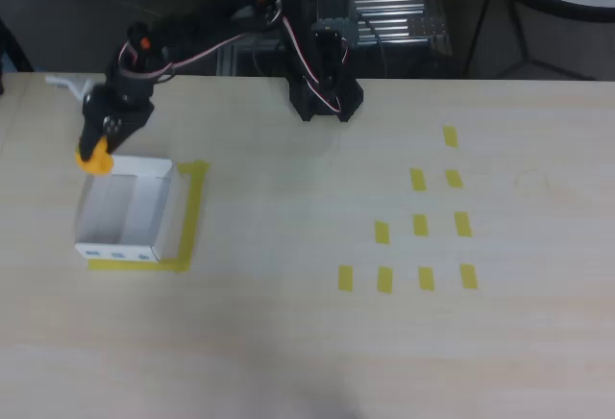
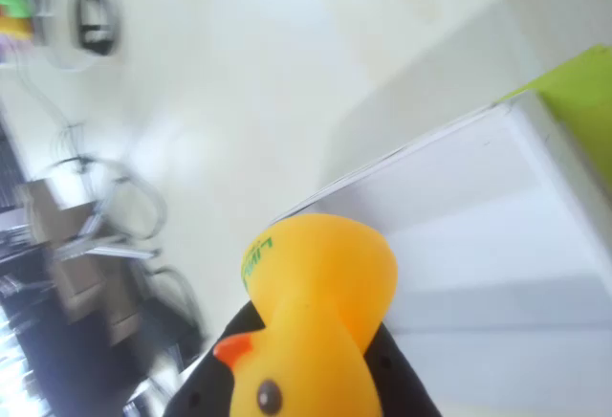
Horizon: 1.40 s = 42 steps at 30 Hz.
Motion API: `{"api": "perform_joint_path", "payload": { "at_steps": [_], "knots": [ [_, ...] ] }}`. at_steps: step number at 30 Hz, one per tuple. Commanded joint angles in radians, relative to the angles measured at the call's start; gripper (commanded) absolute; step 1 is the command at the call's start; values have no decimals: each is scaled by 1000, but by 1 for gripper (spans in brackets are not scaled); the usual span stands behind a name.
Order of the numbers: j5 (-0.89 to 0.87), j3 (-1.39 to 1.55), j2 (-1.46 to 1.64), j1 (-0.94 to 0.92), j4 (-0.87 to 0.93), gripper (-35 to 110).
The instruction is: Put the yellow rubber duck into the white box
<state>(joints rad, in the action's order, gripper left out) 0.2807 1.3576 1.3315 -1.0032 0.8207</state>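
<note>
Clenched on the yellow rubber duck [image 1: 94, 157], the black jaws of the gripper [image 1: 99, 146], seen in the overhead view at the far left of the table [image 1: 288, 342]. Held just above the far left corner of the white box [image 1: 125, 215], over its far wall, not yet inside. In the wrist view, black fingers [image 2: 392, 379] pressed against both sides of the duck [image 2: 320, 326], with the box [image 2: 497, 245] open and pale just beyond it.

Around the box: a band of yellow tape [image 1: 190, 209] laid along its right side and near side, touching the base. Small blue marks on the near outer wall. Nothing seen between duck and box opening apart from the thin upright far wall itself. Black arm reaching left from its base [image 1: 325, 97] at the far edge of the table, with white and red cables looped along it. Well to the right, a scatter of short yellow tape rectangles [image 1: 420, 225] in rows on the bare wood.

Duck itself: rounded, orange-yellow, glossy, with an orange beak and a small dark eye showing low in the wrist view, green lettering on its upper curve, too blurred to read.
</note>
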Motion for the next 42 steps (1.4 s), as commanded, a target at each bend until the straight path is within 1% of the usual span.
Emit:
{"api": "perform_joint_path", "payload": {
  "at_steps": [1,7,15,19,23,26,31,37,40,42],
  "knots": [
    [34,-163,-63,-8,-20,0],
    [46,-305,-213,21,86,0],
    [115,-382,-311,80,138,2],
    [161,-382,-327,104,141,7],
    [222,-377,-327,114,147,17],
    [227,-383,-324,117,144,23],
    [252,-383,-310,124,149,27],
    [264,-365,-273,133,150,27],
    [245,-284,-137,160,155,26],
    [256,-233,9,198,195,27]
  ]
}}
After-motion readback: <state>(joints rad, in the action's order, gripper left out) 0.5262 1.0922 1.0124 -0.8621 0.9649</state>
